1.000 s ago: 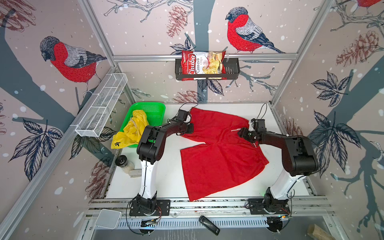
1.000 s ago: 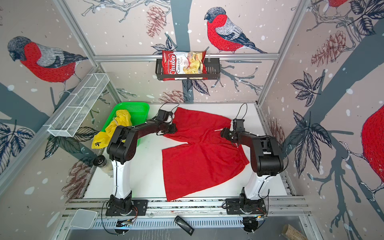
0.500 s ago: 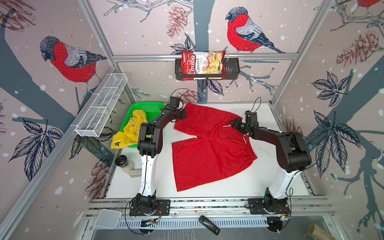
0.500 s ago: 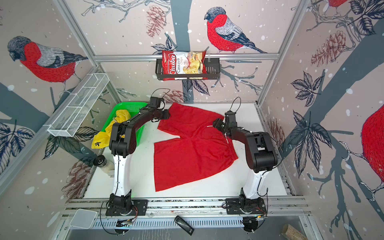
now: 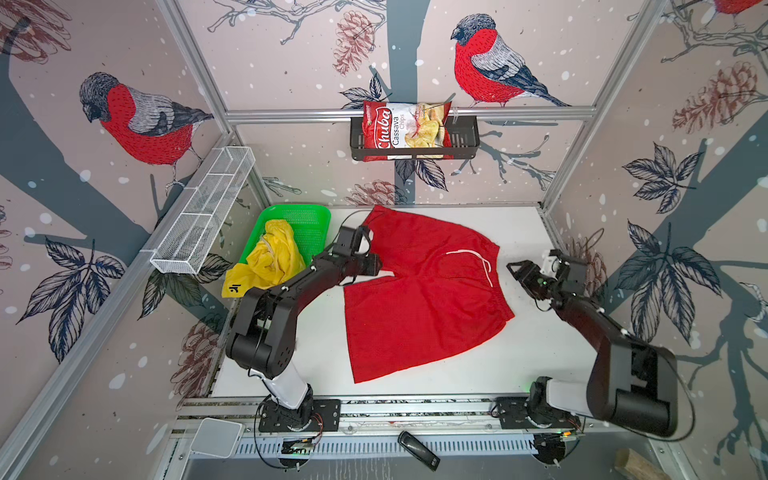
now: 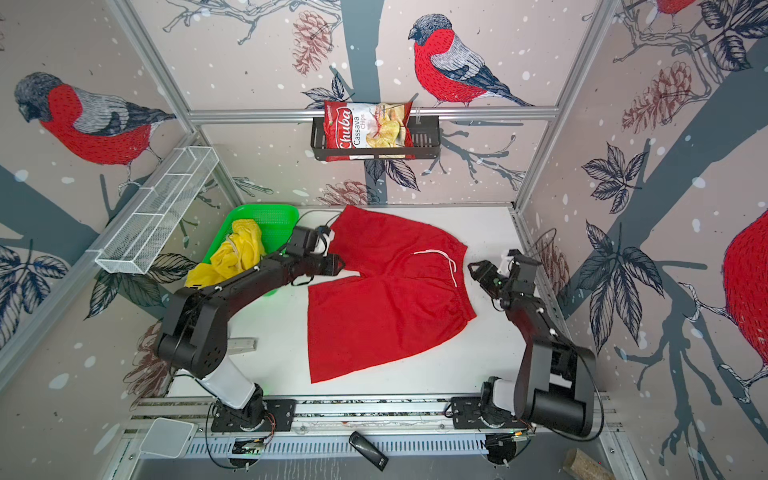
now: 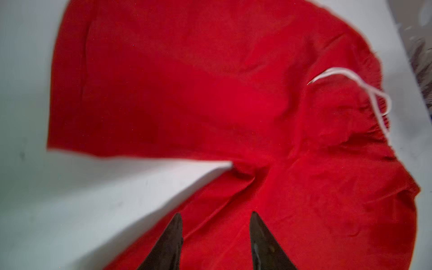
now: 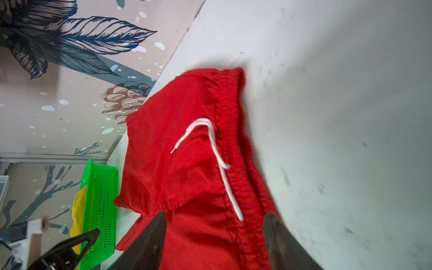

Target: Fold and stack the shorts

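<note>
At the far left a bright green perforated plastic basket (image 5: 299,210) holds the crumpled bright yellow cloth shorts (image 5: 272,259), one leg spilling over its near rim. Just right of it the left gripper (image 7: 216,217) hovers over the far leg of the plain red cloth shorts (image 5: 419,291), jaws apart and pinching nothing. The red pair lies spread flat on the white tabletop (image 5: 519,353), legs towards the basket, waistband towards the right, with its white drawstring (image 5: 478,259) loose on top. Past the waistband the right gripper (image 8: 216,216) hangs over bare table, jaws wide and empty.

The step in hand looks like the first fold, leg over leg. To do it well, each gripper should probably pinch both layers at its own end of the far leg, then lift and carry across together so the cloth stays taut and the edges meet. The cord is best kept inside the fold.

Count: one basket, two pairs of shorts (one yellow, one red), one visible drawstring, two grippers.
</note>
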### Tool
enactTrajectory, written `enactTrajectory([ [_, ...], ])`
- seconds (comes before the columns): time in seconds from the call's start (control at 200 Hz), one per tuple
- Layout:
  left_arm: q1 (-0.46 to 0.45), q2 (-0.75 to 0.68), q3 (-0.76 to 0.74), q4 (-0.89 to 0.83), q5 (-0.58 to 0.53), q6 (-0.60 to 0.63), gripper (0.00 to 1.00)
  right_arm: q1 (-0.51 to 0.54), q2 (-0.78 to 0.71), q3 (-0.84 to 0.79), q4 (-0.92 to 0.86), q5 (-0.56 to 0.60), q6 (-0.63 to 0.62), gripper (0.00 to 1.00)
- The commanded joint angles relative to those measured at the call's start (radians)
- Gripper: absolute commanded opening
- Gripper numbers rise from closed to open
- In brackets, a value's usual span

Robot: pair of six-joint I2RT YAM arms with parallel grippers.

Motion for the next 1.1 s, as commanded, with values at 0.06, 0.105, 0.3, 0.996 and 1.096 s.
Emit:
enactTrajectory([
  [0.06,0.025,0.021,-0.095,0.116,-0.038,-0.053,0.44,-0.078,-0.09,-0.097,-0.063,-0.054,-0.02,0.69],
  [0.105,0.034,0.04,-0.094,0.112,-0.034,-0.057,0.44,-0.087,-0.099,-0.108,-0.09,-0.029,-0.02,0.69],
  [0.3,0.064,0.127,-0.086,0.122,-0.045,-0.063,0.43,-0.084,-0.125,-0.171,-0.14,0.055,0.02,0.73],
  [0.996,0.132,0.263,0.107,0.13,-0.105,-0.036,0.44,0.087,-0.168,-0.282,-0.123,0.024,0.112,0.74],
  [1.096,0.131,0.259,0.102,0.134,-0.105,-0.036,0.44,0.088,-0.163,-0.308,-0.088,-0.004,0.131,0.73],
])
